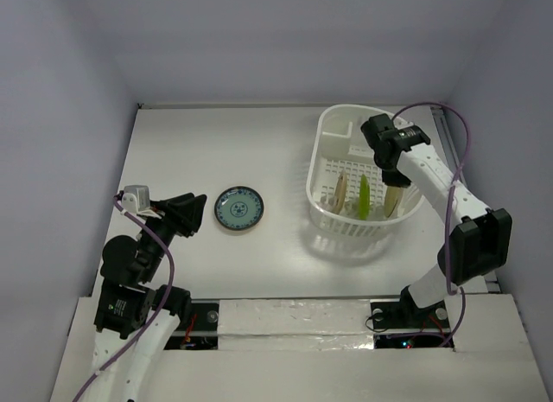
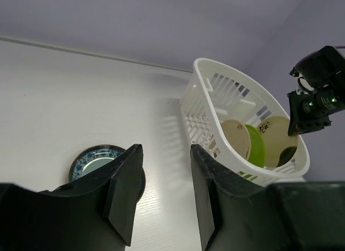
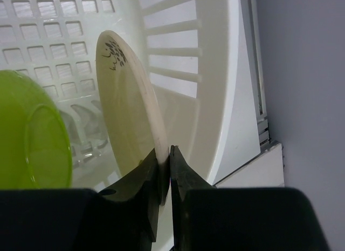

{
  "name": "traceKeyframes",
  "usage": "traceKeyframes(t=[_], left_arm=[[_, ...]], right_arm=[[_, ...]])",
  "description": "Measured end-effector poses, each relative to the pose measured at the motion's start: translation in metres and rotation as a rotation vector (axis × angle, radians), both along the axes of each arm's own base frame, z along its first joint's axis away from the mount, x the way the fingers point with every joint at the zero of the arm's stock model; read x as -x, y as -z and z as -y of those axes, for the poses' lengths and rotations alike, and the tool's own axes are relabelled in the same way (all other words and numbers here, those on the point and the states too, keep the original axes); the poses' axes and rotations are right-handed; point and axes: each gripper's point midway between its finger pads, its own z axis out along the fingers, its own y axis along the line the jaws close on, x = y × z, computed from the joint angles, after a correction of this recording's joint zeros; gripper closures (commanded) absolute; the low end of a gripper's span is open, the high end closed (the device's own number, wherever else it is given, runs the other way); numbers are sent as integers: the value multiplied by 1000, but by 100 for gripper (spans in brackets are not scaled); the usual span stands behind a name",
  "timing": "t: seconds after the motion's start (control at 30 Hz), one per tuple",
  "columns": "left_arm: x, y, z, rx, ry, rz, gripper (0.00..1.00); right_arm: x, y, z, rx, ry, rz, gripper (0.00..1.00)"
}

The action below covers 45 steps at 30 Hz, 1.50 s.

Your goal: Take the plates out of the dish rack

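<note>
The white lattice dish rack (image 1: 321,151) stands at the back right with three plates on edge in it: a cream one (image 1: 340,193), a lime green one (image 1: 365,197) and a pale yellow patterned one (image 1: 395,200). My right gripper (image 3: 166,154) reaches down into the rack and is shut on the rim of the yellow patterned plate (image 3: 124,110), with the green plate (image 3: 32,137) to its left. A teal-blue patterned plate (image 1: 239,209) lies flat on the table. My left gripper (image 2: 166,151) hovers just left of it, open and holding nothing.
A boxy compartment (image 1: 337,130) sits in the rack's far left corner. The rack's right wall (image 3: 226,100) is close beside my right fingers. A metal rail (image 1: 442,130) runs along the table's right edge, and the enclosure walls close in the back and both sides.
</note>
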Motion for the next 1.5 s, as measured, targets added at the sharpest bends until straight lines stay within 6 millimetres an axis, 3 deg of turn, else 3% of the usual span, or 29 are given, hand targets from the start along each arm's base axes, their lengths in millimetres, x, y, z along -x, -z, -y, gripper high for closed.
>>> traceKeyframes(t=[0.23, 0.37, 0.53, 0.67, 0.8, 0.9, 0.97, 1.03, 1.1, 1.23, 1.37, 1.5], left_arm=[[0, 0, 0, 0, 0, 0, 62], [0, 0, 0, 0, 0, 0, 62], [0, 0, 0, 0, 0, 0, 62], [0, 0, 0, 0, 0, 0, 62], [0, 0, 0, 0, -1, -1, 62], [-1, 0, -2, 1, -12, -2, 62], [-3, 1, -5, 4, -31, -5, 61], [-4, 1, -8, 9, -55, -8, 61], [-6, 2, -13, 14, -81, -16, 62], [-10, 6, -23, 22, -145, -35, 63], [-14, 9, -31, 26, -189, -48, 64], [-17, 12, -33, 23, -204, -63, 63]], right_arm=[[-6, -3, -2, 36, -12, -28, 100], [-10, -16, -3, 47, -9, -8, 100], [-21, -56, -6, 38, 5, 113, 100], [-26, -106, -19, -19, -13, 285, 100], [-16, -157, -68, -176, -156, 487, 100], [-7, -182, -132, -384, -327, 601, 100], [-8, -187, -178, -508, -428, 633, 100], [-13, -181, -220, -607, -499, 638, 100], [-25, -161, -263, -689, -548, 614, 100], [-44, -88, -334, -783, -606, 487, 100], [-50, -21, -381, -823, -629, 365, 100], [-49, 24, -409, -850, -634, 294, 100]])
